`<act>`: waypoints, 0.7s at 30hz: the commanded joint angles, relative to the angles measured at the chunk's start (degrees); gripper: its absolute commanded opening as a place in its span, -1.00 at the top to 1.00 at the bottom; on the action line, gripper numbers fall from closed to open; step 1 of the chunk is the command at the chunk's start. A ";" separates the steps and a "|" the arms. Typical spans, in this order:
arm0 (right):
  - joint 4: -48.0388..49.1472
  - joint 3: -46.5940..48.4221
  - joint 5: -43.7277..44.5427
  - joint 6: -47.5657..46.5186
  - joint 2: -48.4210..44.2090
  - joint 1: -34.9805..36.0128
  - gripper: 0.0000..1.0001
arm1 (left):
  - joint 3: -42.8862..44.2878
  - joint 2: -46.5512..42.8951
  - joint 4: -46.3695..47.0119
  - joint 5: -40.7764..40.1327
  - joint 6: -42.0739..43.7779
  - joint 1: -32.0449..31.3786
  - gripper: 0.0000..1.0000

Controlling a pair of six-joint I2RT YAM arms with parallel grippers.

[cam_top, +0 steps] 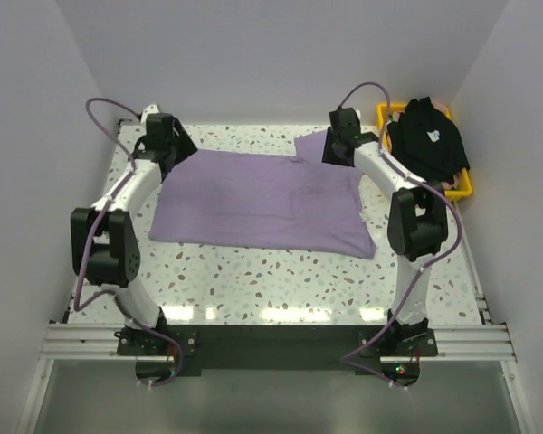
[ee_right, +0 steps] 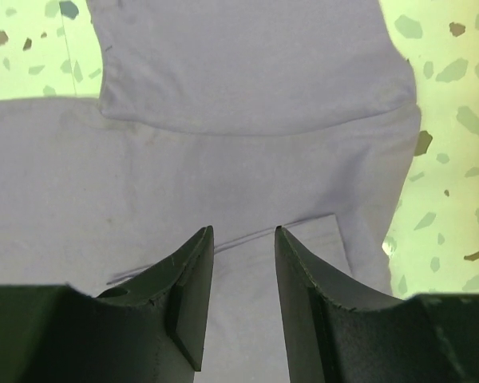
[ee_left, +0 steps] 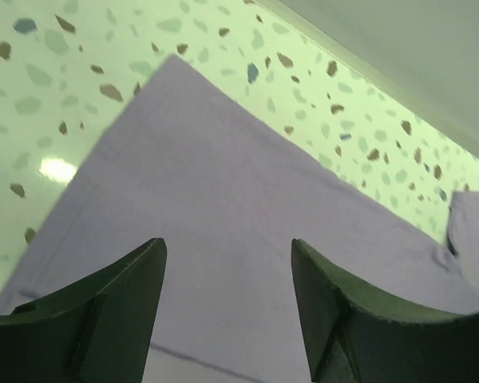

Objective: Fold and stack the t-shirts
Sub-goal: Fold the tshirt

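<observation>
The lavender-purple t-shirt point(cam_top: 262, 199) lies spread flat across the far half of the speckled table. My left gripper point(cam_top: 174, 149) hangs over its far left corner; in the left wrist view its jaws point(ee_left: 227, 255) stand wide open over the cloth point(ee_left: 223, 183), empty. My right gripper point(cam_top: 339, 149) hangs over the far right part near a folded sleeve; in the right wrist view its jaws point(ee_right: 243, 239) are open over a hem edge of the shirt point(ee_right: 247, 72), empty. The black t-shirt point(cam_top: 427, 140) with a small white mark lies piled in the yellow basket.
The yellow plastic basket point(cam_top: 466, 185) stands at the far right corner of the table. White walls close in the table on the left, back and right. The near strip of the speckled table point(cam_top: 271, 289) lies in front of the shirt.
</observation>
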 commanded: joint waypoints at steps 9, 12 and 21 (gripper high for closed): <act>7.28 9.98 -9.82 -1.72 5.20 -4.44 0.19 | 29.76 29.10 1.45 -10.42 13.85 1.75 -0.25; 8.95 9.89 -10.43 -2.77 5.55 -4.44 0.18 | 35.48 34.82 2.07 -11.30 17.02 1.92 -0.25; 10.63 9.19 -10.00 -4.88 6.70 -4.70 0.18 | 39.80 41.78 5.41 -10.78 19.57 2.36 -0.24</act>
